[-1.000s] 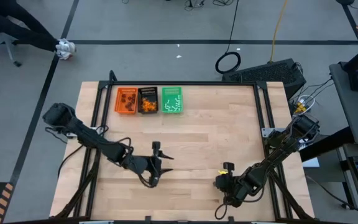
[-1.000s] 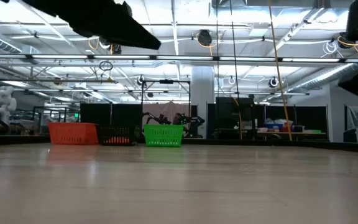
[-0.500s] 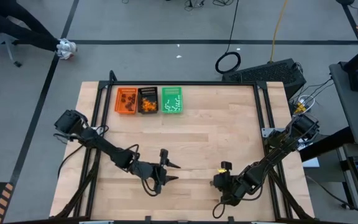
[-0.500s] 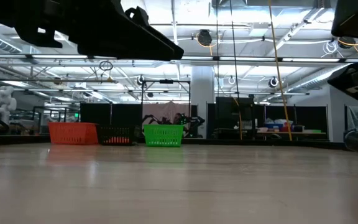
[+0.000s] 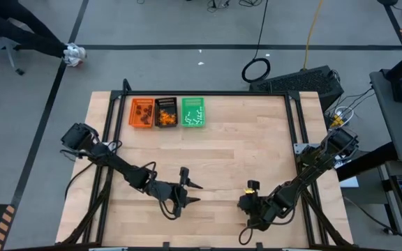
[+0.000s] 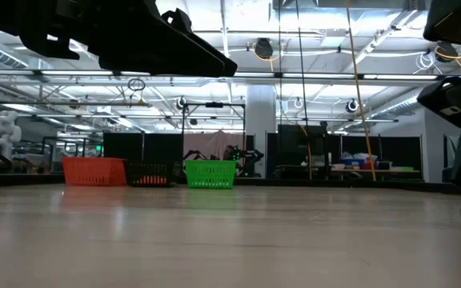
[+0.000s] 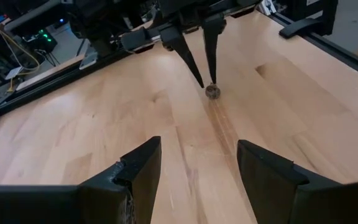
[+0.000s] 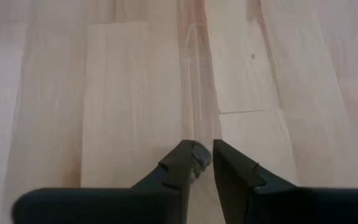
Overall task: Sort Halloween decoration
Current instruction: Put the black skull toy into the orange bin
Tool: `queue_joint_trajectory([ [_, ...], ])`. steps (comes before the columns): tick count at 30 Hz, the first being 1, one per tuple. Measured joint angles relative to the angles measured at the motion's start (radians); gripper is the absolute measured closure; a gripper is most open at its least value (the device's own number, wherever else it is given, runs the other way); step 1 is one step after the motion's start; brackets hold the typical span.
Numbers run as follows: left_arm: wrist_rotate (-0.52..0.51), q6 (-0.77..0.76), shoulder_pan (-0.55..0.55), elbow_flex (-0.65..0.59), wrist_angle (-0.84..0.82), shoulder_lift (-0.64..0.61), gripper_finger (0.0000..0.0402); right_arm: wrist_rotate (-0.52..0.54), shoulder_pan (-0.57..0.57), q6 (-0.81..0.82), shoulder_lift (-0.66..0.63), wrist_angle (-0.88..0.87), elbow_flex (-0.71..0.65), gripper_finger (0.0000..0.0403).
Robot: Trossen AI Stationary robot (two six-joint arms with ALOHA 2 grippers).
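A small grey-brown round trinket [image 7: 213, 91] of the Halloween decoration sits at the tips of my right gripper [image 7: 206, 82], near the table's near edge, right of the middle. In the right wrist view the trinket [image 8: 199, 155] shows between the nearly closed fingers of that gripper [image 8: 212, 147]. My left gripper [image 5: 197, 193] stands open a short way to its left, pointing at it, with nothing between its fingers [image 7: 143, 163]. More orange, dark and white trinkets lie in the three trays. My right gripper pinches the trinket [image 8: 200, 152] between the free ends of its two fingers. The fingers slant down from the table's right and near side. The trinket is down at the tabletop [image 7: 214, 93]; whether it rests on the wood I cannot tell.
An orange tray [image 5: 142, 112], a black tray [image 5: 166, 112] and a green tray [image 5: 192, 112] stand side by side at the table's far left. Bare wood [image 5: 257, 139] lies between them and both grippers. A dark frame [image 5: 295, 118] runs along the table's sides.
My left gripper has sunk and gone toward the table's near edge, closer to my right gripper, tipping further down. It has stayed open, and has kept still for the last half second. My right gripper has moved a little to the left.
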Motion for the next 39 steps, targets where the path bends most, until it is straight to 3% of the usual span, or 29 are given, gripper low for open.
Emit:
queue_joint_trajectory([
  [10,0.0,0.0,0.0,0.0,-0.005,0.0,0.0194,-0.018,0.005,-0.05,0.038,0.002,0.0,0.0229],
  [15,0.0,0.0,0.0,0.0,-0.005,0.0,0.0194,-0.015,0.004,-0.046,0.088,0.015,0.004,0.0211],
  [18,0.0,0.0,0.0,0.0,-0.005,0.0,0.0194,-0.015,0.004,-0.044,0.094,0.017,0.005,0.023],
  [31,0.0,-0.001,0.0,0.0,-0.003,0.0,0.0194,-0.021,-0.013,-0.109,0.097,0.053,0.002,0.0386],
  [39,0.0,-0.001,0.0,0.0,-0.001,0.0,0.0194,-0.024,-0.052,-0.132,0.099,0.105,0.0,0.0393],
])
